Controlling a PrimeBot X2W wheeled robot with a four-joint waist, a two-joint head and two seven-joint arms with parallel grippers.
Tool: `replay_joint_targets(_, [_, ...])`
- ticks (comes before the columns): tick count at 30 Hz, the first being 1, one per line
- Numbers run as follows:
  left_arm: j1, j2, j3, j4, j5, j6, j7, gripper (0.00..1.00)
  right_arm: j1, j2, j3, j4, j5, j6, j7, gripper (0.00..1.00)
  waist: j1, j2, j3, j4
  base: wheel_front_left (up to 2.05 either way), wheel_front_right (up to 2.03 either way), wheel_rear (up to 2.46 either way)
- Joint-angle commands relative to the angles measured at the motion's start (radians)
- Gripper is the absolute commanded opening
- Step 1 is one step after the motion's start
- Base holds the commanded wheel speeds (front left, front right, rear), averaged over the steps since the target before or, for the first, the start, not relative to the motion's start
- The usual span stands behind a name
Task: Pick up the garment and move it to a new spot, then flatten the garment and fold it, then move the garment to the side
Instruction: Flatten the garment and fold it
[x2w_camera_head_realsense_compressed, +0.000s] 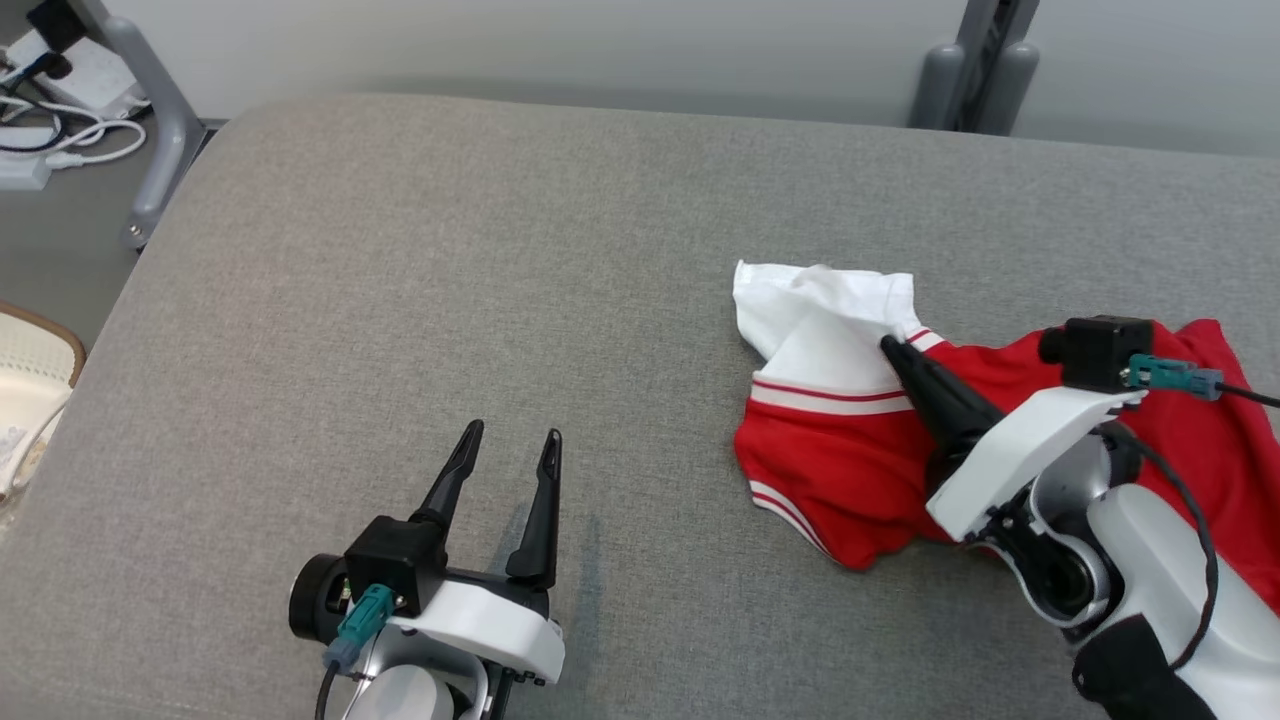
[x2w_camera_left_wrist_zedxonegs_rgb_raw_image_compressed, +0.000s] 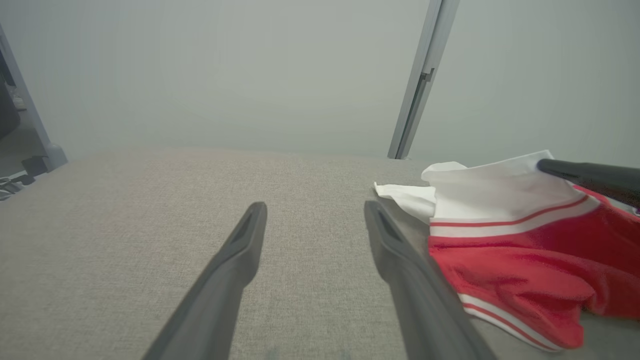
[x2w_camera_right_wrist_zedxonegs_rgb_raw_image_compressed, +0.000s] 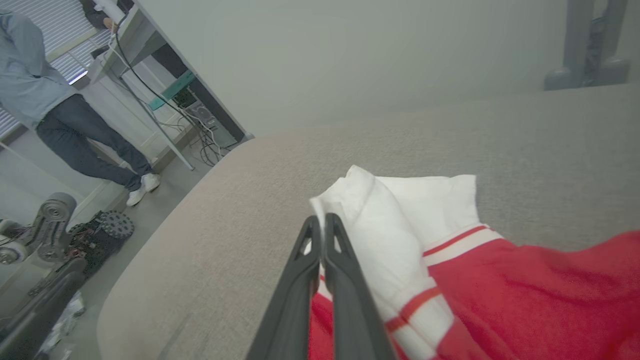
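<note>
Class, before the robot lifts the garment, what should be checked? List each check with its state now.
1. Right gripper shut on the garment's white part: ok.
2. How much cloth is pinched: cannot tell.
3. Left gripper open, apart from garment: ok.
4. Bare table on the left for a new spot: ok.
5. Garment flat: not ok, bunched.
6. Person away from table: ok.
</note>
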Motion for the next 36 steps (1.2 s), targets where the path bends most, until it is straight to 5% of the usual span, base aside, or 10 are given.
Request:
replay_joint_targets(1, [0.006, 0.004, 0.012, 0.001, 0.011, -0.004, -0.004, 1.0, 0.029, -0.013, 0.025, -0.06, 0.049, 0.0, 0.018, 0.0, 0.0, 0.0, -0.028, -0.026, 0.0, 0.0, 0.0])
replay_joint_targets(4, [0.025, 0.004, 0.039, 0.004, 0.017, -0.013, -0.004, 1.0, 0.118, -0.043, 0.111, -0.259, 0.2, 0.0, 0.095, 0.0, 0.0, 0.0, -0.067, -0.057, 0.0, 0.0, 0.0])
replay_joint_targets(9, [0.052, 0.004, 0.065, 0.007, 0.023, -0.021, -0.004, 1.0, 0.236, -0.106, 0.198, -0.415, 0.313, 0.0, 0.236, 0.0, 0.0, 0.0, -0.111, -0.085, 0.0, 0.0, 0.0])
replay_joint_targets(21, [0.091, 0.004, 0.097, 0.014, 0.036, -0.04, -0.004, 1.0, 0.443, -0.2, 0.226, -0.491, 0.423, 0.0, 0.534, 0.0, 0.0, 0.0, -0.156, -0.118, 0.0, 0.0, 0.0])
replay_joint_targets(22, [0.094, 0.004, 0.098, 0.013, 0.037, -0.039, -0.004, 1.0, 0.449, -0.203, 0.213, -0.485, 0.41, 0.0, 0.543, 0.14, 0.0, 0.0, -0.157, -0.12, 0.0, 0.0, 0.0])
replay_joint_targets(23, [0.096, 0.004, 0.098, 0.012, 0.038, -0.04, -0.004, 1.0, 0.455, -0.199, 0.199, -0.479, 0.4, 0.0, 0.55, 0.95, 0.0, 0.0, -0.157, -0.122, 0.0, 0.0, 0.0])
replay_joint_targets(31, [0.095, 0.004, 0.094, 0.012, 0.036, -0.04, -0.004, 1.0, 0.441, -0.13, 0.064, -0.522, 0.314, 0.0, 0.532, 1.0, 0.0, 0.0, -0.155, -0.13, 0.0, 0.0, 0.0])
replay_joint_targets(36, [0.081, 0.004, 0.091, 0.008, 0.03, -0.037, -0.004, 1.0, 0.399, -0.085, -0.063, -0.558, 0.218, 0.0, 0.429, 1.0, 0.0, 0.0, -0.152, -0.133, 0.0, 0.0, 0.0])
